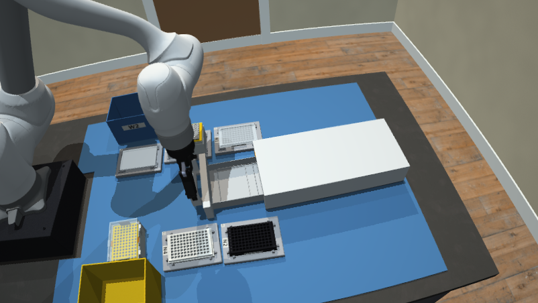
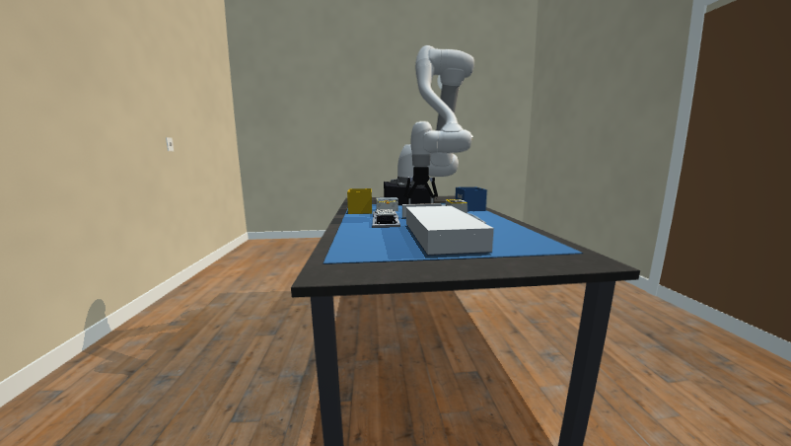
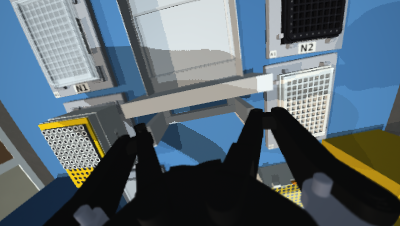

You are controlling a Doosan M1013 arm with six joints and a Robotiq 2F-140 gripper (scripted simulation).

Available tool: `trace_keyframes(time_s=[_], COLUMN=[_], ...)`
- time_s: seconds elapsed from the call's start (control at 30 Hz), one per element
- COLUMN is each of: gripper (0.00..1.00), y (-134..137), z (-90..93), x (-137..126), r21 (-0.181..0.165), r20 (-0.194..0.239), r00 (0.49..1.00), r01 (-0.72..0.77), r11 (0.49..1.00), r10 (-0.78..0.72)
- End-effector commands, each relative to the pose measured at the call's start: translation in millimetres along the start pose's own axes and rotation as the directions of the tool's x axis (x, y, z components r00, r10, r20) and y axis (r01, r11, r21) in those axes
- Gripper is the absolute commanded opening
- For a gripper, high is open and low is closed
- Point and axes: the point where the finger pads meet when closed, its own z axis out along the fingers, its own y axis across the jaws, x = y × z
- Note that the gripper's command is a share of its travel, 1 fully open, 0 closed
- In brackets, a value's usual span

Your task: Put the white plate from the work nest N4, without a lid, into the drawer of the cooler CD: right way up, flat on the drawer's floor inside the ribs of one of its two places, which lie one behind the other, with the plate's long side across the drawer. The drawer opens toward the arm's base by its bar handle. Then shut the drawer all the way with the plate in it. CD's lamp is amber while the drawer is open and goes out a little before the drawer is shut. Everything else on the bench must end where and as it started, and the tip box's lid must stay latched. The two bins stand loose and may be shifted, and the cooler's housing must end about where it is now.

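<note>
The white plate (image 1: 190, 245) lies without a lid in nest N4 at the front of the mat; it also shows in the wrist view (image 3: 305, 102). The cooler CD (image 1: 331, 159) is a long white box. Its drawer (image 1: 235, 184) stands pulled out toward the arm's base, its ribbed floor empty. My gripper (image 1: 190, 188) is at the drawer's grey bar handle (image 1: 205, 180), fingers pointing down. In the wrist view the fingers stand wide on the handle (image 3: 197, 95) and its two posts. CD's lamp is not in view.
A black plate (image 1: 251, 237) sits in nest N2 beside N4. A lidded plate (image 1: 237, 135) is in N1 behind the drawer, with a yellow tip rack (image 1: 196, 131) and another lidded nest (image 1: 139, 158) nearby. The tip box (image 1: 124, 240), yellow bin (image 1: 118, 282) and blue bin (image 1: 127, 118) stand at the left.
</note>
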Motion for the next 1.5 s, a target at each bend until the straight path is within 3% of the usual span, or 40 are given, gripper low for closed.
trace_keyframes(time_s=[0.0,1.47], gripper=[0.00,0.00], y=[0.2,0.3], z=[2.9,2.8], x=[-5.7,-13.3], r21=[0.001,0.001], r20=[0.004,0.004], r00=[1.000,1.000], r01=[0.006,0.006], r11=[1.000,1.000], r10=[-0.006,-0.006])
